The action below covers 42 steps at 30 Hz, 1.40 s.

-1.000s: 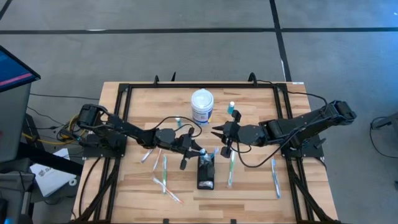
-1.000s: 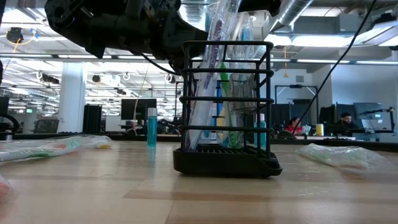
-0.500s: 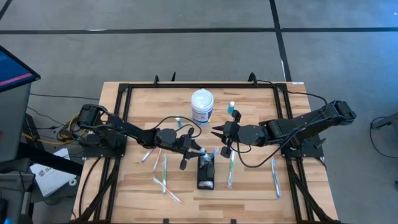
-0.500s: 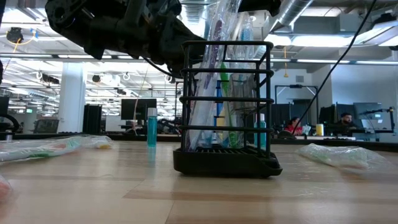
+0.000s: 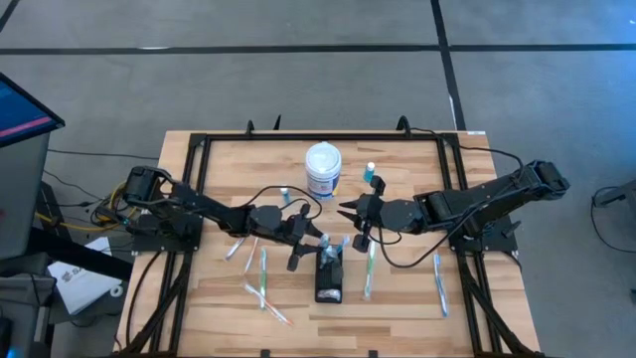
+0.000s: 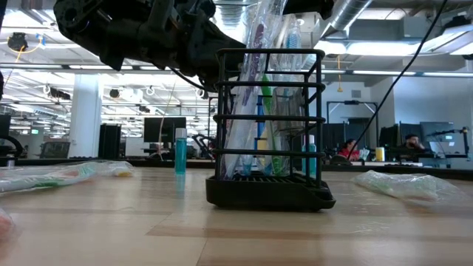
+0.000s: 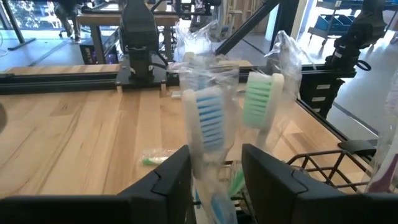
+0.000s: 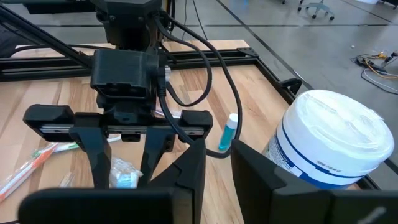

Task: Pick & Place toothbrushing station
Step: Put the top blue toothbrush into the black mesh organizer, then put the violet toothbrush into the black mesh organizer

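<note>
A: Where is the toothbrushing station (image 5: 329,276)?
B: Upright on the desk (image 5: 397,298), near the middle of its front edge, wrapped toothbrushes (image 6: 262,89) standing in it.
A: And the left gripper (image 5: 320,246)?
B: At the station's far end, fingers parted around a wrapped blue-bristled toothbrush (image 7: 208,124), not squeezing it.
A: The right gripper (image 5: 350,216)?
B: Near the white tub (image 5: 323,169), fingers a narrow gap apart, holding nothing.

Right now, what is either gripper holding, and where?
Cannot tell: the left gripper straddles the wrapped blue toothbrush just below its head. The right gripper holds nothing.
</note>
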Motion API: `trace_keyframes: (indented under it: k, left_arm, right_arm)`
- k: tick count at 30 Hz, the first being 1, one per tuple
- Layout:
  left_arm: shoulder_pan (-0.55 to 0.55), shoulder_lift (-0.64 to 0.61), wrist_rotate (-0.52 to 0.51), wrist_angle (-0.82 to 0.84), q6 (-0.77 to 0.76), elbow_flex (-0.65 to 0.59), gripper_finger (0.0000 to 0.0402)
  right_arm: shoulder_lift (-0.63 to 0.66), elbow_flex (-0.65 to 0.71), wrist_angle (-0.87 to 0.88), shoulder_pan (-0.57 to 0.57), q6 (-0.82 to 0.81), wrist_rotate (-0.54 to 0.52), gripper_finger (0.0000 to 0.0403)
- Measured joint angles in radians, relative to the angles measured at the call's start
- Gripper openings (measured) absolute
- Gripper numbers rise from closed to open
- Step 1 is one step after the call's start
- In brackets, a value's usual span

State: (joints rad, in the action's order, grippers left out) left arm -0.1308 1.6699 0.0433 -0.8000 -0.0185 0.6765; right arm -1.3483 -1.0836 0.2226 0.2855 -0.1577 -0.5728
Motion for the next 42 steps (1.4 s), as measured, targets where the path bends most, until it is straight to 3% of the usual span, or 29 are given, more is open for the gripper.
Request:
trace_keyframes:
  k: [6,13,19,30,42]
  left_arm:
    - [0.020,-0.024,0.000,0.042,-0.004,-0.001,0.0162]
    - [0.025,-0.166,0.001,0.110,-0.020,-0.070,0.0178]
    - [0.024,-0.282,0.001,0.156,-0.146,-0.157,0.0173]
    - [0.024,-0.438,-0.101,0.552,-0.351,-0.167,0.0153]
    - [0.024,-0.468,-0.118,0.921,-0.585,-0.167,0.0140]
  right_arm:
    - [0.000,0.000,0.000,0.000,0.000,0.000,0.0067]
    - [0.000,0.000,0.001,0.000,0.000,0.000,0.0067]
    - [0.000,0.000,0.001,0.000,0.000,0.000,0.0067]
    - [0.000,0.000,0.002,0.001,0.000,0.000,0.0067]
    - [0.000,0.000,0.008,0.001,0.000,0.001,0.0067]
